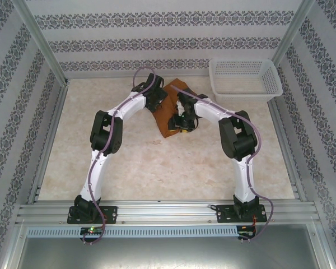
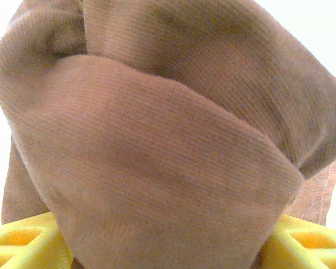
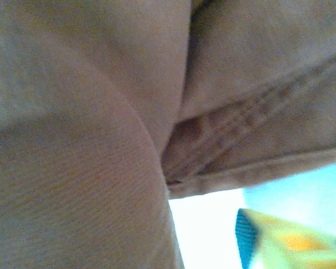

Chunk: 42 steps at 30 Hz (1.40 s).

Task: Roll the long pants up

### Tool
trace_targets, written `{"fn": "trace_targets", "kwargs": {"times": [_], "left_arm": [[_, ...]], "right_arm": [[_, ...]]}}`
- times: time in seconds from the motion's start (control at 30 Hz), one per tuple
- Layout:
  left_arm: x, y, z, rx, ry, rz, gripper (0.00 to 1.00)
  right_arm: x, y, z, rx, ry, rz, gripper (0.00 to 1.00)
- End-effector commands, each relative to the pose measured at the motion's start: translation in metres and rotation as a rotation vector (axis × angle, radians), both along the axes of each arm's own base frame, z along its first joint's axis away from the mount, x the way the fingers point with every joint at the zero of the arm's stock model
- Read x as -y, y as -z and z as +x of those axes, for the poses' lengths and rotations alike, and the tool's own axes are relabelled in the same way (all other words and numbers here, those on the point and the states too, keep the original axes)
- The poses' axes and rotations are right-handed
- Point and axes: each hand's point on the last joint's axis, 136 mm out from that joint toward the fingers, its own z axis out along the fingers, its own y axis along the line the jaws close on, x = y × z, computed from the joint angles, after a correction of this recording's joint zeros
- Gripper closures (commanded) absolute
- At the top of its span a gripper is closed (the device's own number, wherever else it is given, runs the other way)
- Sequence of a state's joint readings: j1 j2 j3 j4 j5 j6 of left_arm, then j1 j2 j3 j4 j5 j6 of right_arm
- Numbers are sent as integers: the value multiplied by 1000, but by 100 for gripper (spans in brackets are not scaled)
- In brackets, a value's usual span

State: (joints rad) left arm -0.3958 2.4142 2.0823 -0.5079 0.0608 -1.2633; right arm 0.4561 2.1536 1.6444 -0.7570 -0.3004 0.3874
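As seen from above, nearest the two arm bases (image 1: 92, 213), well apart on the rail (image 1: 168, 212); beyond, bare pale surface (image 1: 157, 162); farther in, toward the far middle, the long pants (image 1: 167, 126) bunched in a rust-brown heap; left tool (image 1: 155, 96) at the heap's left, yellow fingers (image 2: 22, 241) set wide with a thick fold filling the gap; cannot tell whether clamped; right tool (image 1: 185, 116) on the heap's right, against a stitched hem; open, but cannot tell just how wide; farthest, in the right corner, white basket (image 1: 243, 95), apart from the heap.
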Motion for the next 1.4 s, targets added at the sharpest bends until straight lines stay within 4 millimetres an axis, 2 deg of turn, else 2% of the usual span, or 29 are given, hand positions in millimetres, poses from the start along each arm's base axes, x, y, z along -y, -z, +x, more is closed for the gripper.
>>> {"fn": "trace_targets", "kwargs": {"times": [0.0, 0.1, 0.2, 0.27, 0.33, 0.4, 0.53, 0.7, 0.97, 1.1, 1.17, 1.23, 1.37], "left_arm": [[11, 32, -10, -66, 36, 11, 30], [10, 32, -12, -73, 38, 13, 34], [11, 30, -13, -75, 36, 7, 35], [12, 28, -13, -75, 38, 3, 35], [12, 28, -15, -79, 41, 3, 35], [14, 27, -16, -80, 42, 1, 35], [15, 24, -21, -80, 49, -3, 35], [16, 20, -25, -77, 54, -19, 34], [29, 21, -30, -77, 64, -95, 34], [26, 20, -33, -80, 73, -44, 33], [28, 25, -36, -96, 76, -72, 33], [27, 24, -31, -73, 62, -115, 31], [15, 16, -23, -48, 70, -66, 24]], "right_arm": [[34, -24, -26, 94, -79, -346, 26], [26, -68, -27, 273, -124, -494, 24], [5, -108, -30, 451, -162, -603, 22], [-15, -123, -34, 555, -205, -673, 22], [-33, -128, -33, 635, -258, -753, 17], [-44, -119, -28, 658, -307, -833, 13], [-50, -84, -9, 646, -380, -958, 11], [-52, -39, 4, 599, -413, -969, 11], [-81, -15, 0, 563, -395, -840, 11], [-74, 11, 4, 493, -393, -806, 11], [-63, 22, 4, 430, -364, -779, 12], [-49, 34, 0, 354, -344, -763, 14], [-36, 47, -11, 302, -318, -698, 19]]}}
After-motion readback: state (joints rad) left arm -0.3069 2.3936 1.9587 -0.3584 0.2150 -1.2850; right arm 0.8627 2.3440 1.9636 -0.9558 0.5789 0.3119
